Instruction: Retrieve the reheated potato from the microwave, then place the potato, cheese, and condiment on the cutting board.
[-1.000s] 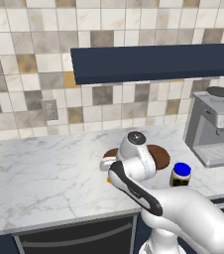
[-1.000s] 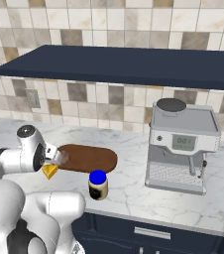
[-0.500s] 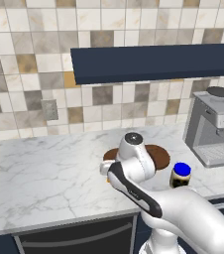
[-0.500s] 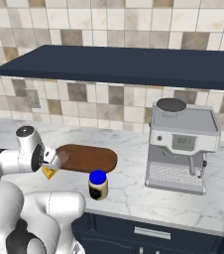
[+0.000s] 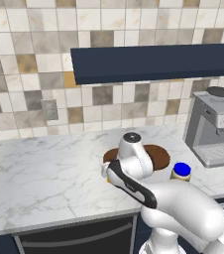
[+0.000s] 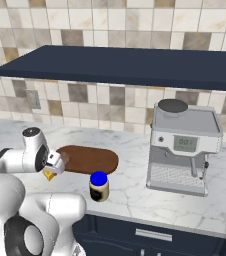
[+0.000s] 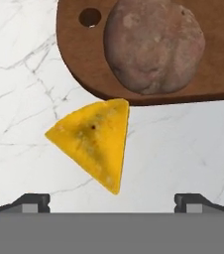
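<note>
While the arm bent low over the white marble worktop point(image 6: 135, 192), the claw point(image 7: 112, 199) hung spread wide with nothing between its tips, poised right above the cheese point(image 7: 94, 141). And what a view down the hand camera: the yellow wedge lay flat on the bare marble, one corner just touching or nearly touching the rim of the cutting board point(image 7: 74, 59), the rest of it clear of the wood. On the board itself sat the potato point(image 7: 153, 45), a reddish-brown lump beside the board's round hanging hole, close to the curved end.

From the right base camera, going left to right along the worktop: the white wrist first, with a sliver of the cheese point(image 6: 49, 174) peeking out beneath it, then the dark oval cutting board point(image 6: 92, 160) stretching away from the hand, then the condiment point(image 6: 99, 186), upright with its blue lid, standing nearer the front edge than the board and apart from it. Further right stood the steel coffee machine point(image 6: 185, 147), back toward the tiled wall, under the long dark blue shelf point(image 6: 130, 65).

From the left base camera the arm covered much of the cutting board point(image 5: 158, 156), and the condiment point(image 5: 181, 172) showed just past it, near the front edge, with the coffee machine point(image 5: 214, 126) at the right end of the worktop.
</note>
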Controlling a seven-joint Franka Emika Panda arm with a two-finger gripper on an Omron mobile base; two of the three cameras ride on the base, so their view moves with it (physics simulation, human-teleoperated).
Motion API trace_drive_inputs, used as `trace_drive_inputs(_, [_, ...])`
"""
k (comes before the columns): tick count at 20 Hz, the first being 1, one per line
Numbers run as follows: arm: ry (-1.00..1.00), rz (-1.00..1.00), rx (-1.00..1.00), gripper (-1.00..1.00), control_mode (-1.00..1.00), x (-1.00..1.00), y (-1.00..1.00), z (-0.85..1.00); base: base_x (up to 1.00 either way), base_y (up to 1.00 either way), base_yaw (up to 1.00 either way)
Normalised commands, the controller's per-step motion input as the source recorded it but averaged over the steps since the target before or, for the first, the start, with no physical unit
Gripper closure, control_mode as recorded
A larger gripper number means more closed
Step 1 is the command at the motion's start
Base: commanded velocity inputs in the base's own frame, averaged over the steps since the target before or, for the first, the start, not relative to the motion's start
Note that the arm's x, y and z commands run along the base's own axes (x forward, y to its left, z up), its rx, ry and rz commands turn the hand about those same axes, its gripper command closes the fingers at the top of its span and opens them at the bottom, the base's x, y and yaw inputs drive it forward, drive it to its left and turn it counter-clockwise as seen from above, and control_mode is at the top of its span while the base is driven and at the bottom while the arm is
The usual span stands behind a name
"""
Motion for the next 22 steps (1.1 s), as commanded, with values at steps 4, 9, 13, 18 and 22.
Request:
trace_drive_inputs(4, [0.06,0.01,-0.03,-1.00,-1.00,0.13,0.00,-0.22,0.00,0.00,0.00])
trace_drive_inputs(9, [0.01,0.05,-0.01,-1.00,-1.00,0.11,0.00,-0.13,0.00,0.00,0.00])
trace_drive_inputs(13, [0.00,0.09,0.00,-1.00,-1.00,0.02,0.01,-0.01,0.00,0.00,0.00])
trace_drive_inputs(18, [0.00,0.09,0.00,-1.00,-1.00,0.00,0.04,-0.05,0.00,0.00,0.00])
trace_drive_inputs(22, [0.00,0.08,0.00,-1.00,-1.00,-0.01,0.08,-0.08,0.00,0.00,0.00])
